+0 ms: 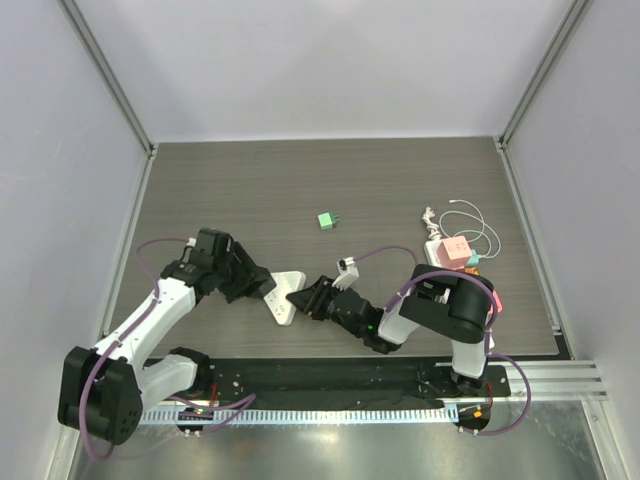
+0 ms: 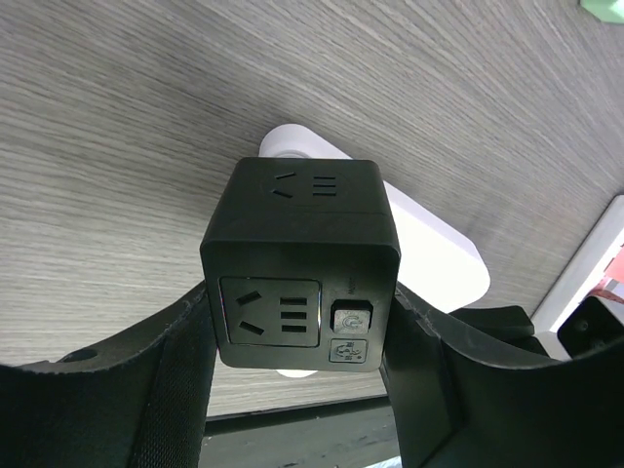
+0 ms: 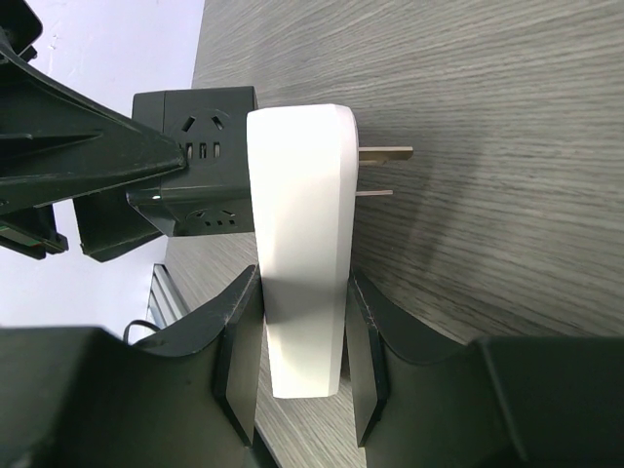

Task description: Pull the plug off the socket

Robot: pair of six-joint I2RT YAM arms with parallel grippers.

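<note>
**A:** Left wrist view first. Where's the plug?

**B:** The black plug cube (image 2: 297,263) sits between the fingers of the left gripper (image 2: 300,356). They flank its two sides very closely, but whether they actually pinch it I cannot tell. The white socket (image 2: 434,258) lies on the far side of the cube, touching it or nearly so, low over the table (image 2: 117,146).

**A:** And the right wrist?

**B:** The right gripper (image 3: 302,370) is clamped on the socket's two flat faces, at the end away from the cube. The cube is just behind the socket's other end. Two pins (image 3: 385,152) stick out bare on the face turned away from the cube. The face against the cube is hidden, so I can't say what joins them.

**A:** From above?

**B:** The two claws meet nose to nose, with the socket showing just right of the cube's spot. The cube itself is mostly covered by the left claw.

**A:** So how should the pull be done?

**B:** I'd get a firm pinch on the cube first. Then draw the two straight apart along the joint, without twisting. The right hold sits far from the cube, so a crooked pull would probably lever the plug rather than free it.
</note>
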